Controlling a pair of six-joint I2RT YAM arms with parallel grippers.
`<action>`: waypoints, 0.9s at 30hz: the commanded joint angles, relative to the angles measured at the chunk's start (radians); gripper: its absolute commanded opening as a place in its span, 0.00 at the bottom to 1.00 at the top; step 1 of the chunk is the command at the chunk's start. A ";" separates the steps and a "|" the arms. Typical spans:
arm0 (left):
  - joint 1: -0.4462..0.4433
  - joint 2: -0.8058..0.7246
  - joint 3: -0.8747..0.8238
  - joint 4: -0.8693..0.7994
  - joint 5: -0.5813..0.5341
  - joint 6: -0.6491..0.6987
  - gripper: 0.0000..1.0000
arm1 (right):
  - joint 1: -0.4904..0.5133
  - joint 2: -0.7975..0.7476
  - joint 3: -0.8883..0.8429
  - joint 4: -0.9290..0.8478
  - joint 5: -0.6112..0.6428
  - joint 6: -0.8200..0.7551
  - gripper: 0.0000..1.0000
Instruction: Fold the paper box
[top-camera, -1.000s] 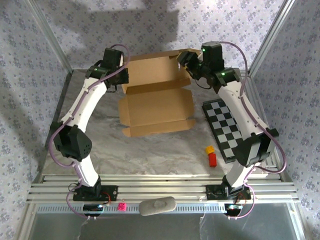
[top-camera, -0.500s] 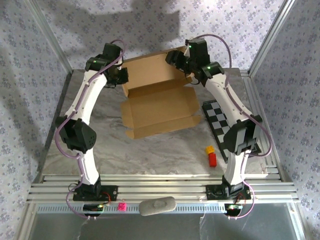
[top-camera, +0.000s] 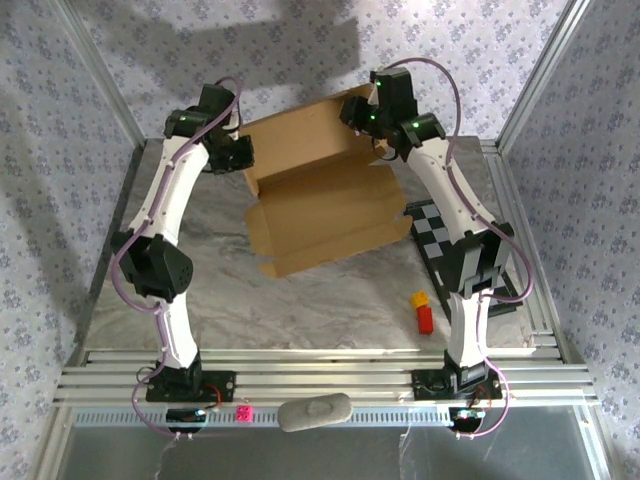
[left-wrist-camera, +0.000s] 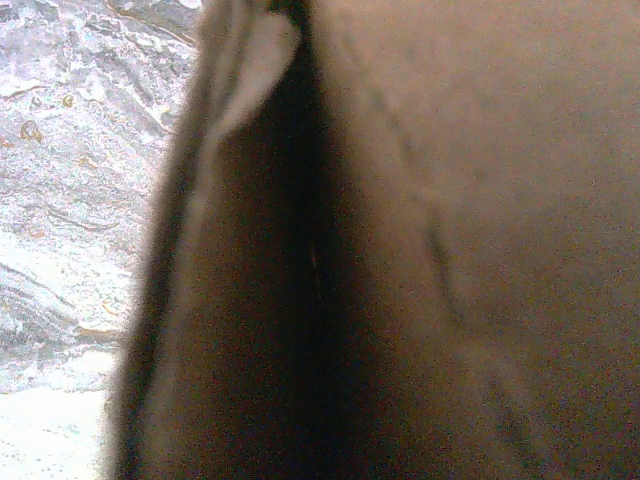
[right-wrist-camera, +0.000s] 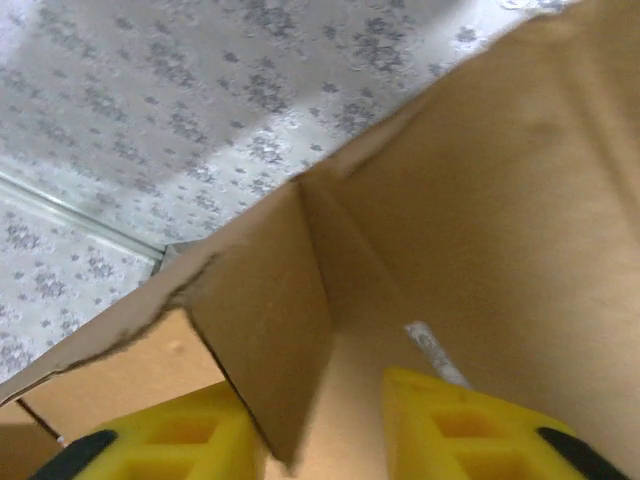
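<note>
Got right gripper spread astride a flap of plain brown box; can't tell left gripper grip, jammed against cardboard.

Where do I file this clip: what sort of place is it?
Likely a robot lab test cell, not a home: aluminium rails edge the marbled table, patterned backdrop sheets wall it in, and a checkered board lies on it.

Both arms stretched fwd; R gripper parted.

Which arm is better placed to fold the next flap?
Right, likely: the right gripper straddles a raised flap of the paper box; the left gripper at the far corner shows no clear hold.
</note>
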 joint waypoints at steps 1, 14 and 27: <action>0.009 0.019 0.053 -0.030 0.054 -0.019 0.00 | -0.017 -0.005 0.030 -0.064 0.061 -0.068 0.29; 0.019 0.014 0.042 0.010 0.045 -0.013 0.00 | -0.098 -0.242 -0.222 -0.033 -0.111 0.104 0.40; 0.012 -0.004 0.027 0.044 0.053 -0.012 0.00 | -0.265 -0.360 -0.634 0.068 -0.253 0.377 0.18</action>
